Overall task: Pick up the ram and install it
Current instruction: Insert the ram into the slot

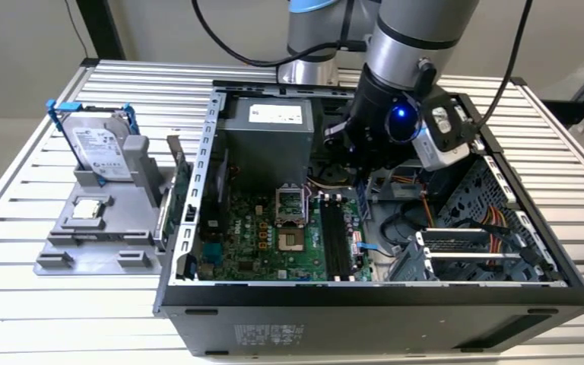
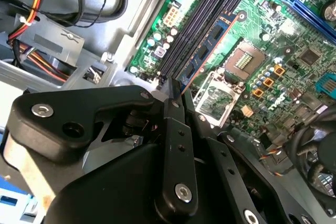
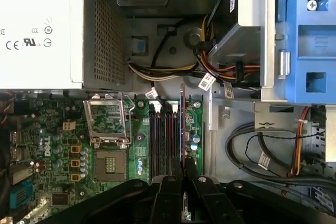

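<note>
My gripper [image 3: 182, 167] is shut on the ram [image 3: 182, 124], a thin blue stick that I see edge-on in the first wrist view. In the second wrist view the ram [image 2: 203, 51] runs out from between the fingertips [image 2: 173, 103], and its black chips show. It hangs just above the black memory slots [image 3: 161, 140] and lines up with them. Whether it touches a slot I cannot tell. The exterior view has the gripper [image 1: 358, 167] low inside the open computer case [image 1: 373, 293], above the far end of the memory slots [image 1: 338, 239].
A grey power supply [image 1: 267, 144] stands close beside the gripper. The open processor socket [image 3: 107, 124] lies next to the slots. Cable bundles [image 3: 220, 72] and a blue drive cage [image 3: 307, 35] crowd the other side. Outside the case, a grey stand [image 1: 94, 236] holds a hard drive [image 1: 99, 148].
</note>
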Tool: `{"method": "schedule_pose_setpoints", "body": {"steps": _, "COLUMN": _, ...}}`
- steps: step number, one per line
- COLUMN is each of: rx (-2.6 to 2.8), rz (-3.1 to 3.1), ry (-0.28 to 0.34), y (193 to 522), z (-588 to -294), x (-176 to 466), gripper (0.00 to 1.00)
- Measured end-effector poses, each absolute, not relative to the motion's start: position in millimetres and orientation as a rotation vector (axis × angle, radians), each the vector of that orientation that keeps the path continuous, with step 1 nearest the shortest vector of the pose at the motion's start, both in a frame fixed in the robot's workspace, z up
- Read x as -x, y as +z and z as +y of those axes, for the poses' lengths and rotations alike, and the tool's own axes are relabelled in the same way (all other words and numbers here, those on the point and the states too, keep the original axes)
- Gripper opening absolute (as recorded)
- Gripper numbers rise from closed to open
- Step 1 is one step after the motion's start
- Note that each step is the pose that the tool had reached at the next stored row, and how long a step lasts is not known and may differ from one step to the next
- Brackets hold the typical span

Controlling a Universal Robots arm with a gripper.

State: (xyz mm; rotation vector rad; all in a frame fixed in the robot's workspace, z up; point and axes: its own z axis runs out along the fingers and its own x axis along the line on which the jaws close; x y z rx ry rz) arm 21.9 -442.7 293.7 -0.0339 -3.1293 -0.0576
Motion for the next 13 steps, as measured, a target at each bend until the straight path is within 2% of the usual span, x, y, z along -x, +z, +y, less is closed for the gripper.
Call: {"method": "schedule_pose_setpoints", "body": {"steps": 13, "rx": 0.034, "rz": -3.131, "ry": -0.056, "y": 285.0, "z": -442.7, "x": -21.9, "gripper": 0.0}}
